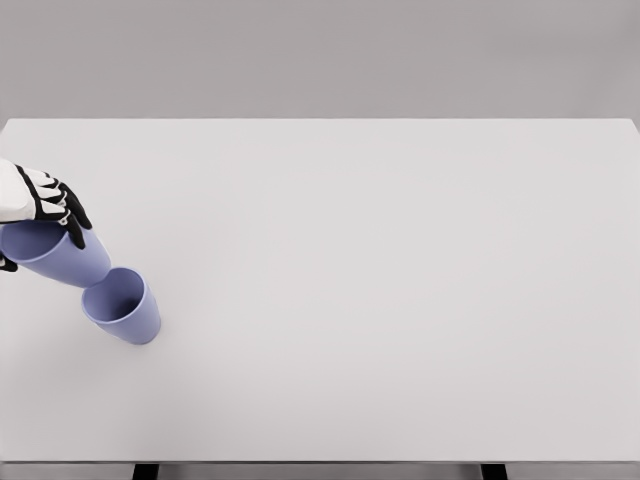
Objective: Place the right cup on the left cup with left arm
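Observation:
Two lavender-blue cups are at the left of the white table [380, 280]. One cup [124, 306] stands on the table, its open mouth facing up toward me. The other cup [58, 256] is held at the far left edge of the view, its lower end close to or touching the rim of the standing cup. My left hand [42, 215], white with black fingers, is shut on the held cup from above, fingers [72, 220] wrapping over its rim. The right arm is out of view.
The table's front edge runs along the bottom of the view, with two dark legs [146, 471] below it. A grey wall lies behind the far edge.

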You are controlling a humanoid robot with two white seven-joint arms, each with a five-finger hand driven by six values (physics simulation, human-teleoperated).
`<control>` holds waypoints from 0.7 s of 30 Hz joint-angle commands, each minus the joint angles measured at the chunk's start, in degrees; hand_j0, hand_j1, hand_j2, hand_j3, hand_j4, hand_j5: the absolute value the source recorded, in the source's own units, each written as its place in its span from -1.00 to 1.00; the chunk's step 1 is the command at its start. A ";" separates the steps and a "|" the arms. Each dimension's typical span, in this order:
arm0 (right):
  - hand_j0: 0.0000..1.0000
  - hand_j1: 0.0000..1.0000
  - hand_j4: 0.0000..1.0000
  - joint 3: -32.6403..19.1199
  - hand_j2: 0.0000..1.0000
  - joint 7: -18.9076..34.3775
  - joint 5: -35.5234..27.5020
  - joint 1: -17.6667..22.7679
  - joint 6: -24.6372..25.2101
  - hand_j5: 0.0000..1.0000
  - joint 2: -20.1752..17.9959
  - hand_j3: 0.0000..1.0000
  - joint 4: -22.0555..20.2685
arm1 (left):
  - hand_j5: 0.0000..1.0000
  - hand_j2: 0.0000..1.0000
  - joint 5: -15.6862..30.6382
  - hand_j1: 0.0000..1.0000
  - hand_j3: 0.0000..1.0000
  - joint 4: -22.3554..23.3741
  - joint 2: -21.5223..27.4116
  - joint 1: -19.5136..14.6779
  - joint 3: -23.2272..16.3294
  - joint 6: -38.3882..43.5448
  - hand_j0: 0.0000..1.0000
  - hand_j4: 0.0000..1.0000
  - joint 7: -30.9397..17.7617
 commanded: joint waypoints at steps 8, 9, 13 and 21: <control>1.00 1.00 1.00 0.02 1.00 0.01 -0.03 0.00 -0.03 1.00 0.00 1.00 0.00 | 0.22 0.22 3.11 0.22 0.22 -0.01 1.53 -0.26 0.33 0.18 0.22 0.22 0.00; 1.00 1.00 1.00 -0.07 1.00 0.01 -0.03 0.00 -0.03 1.00 0.00 1.00 0.00 | 0.22 0.22 3.29 0.22 0.22 -0.01 1.53 -0.17 0.33 0.18 0.22 0.22 0.00; 1.00 1.00 1.00 -0.07 1.00 0.01 -0.03 0.00 -0.03 1.00 0.00 1.00 0.00 | 0.22 0.22 3.29 0.22 0.22 -0.18 1.45 0.00 0.24 0.18 0.22 0.22 0.00; 1.00 1.00 1.00 0.02 1.00 0.01 0.06 0.00 -0.03 1.00 0.00 1.00 0.00 | 0.22 0.22 3.29 0.22 0.22 -0.27 1.53 0.18 0.15 0.18 0.22 0.22 0.00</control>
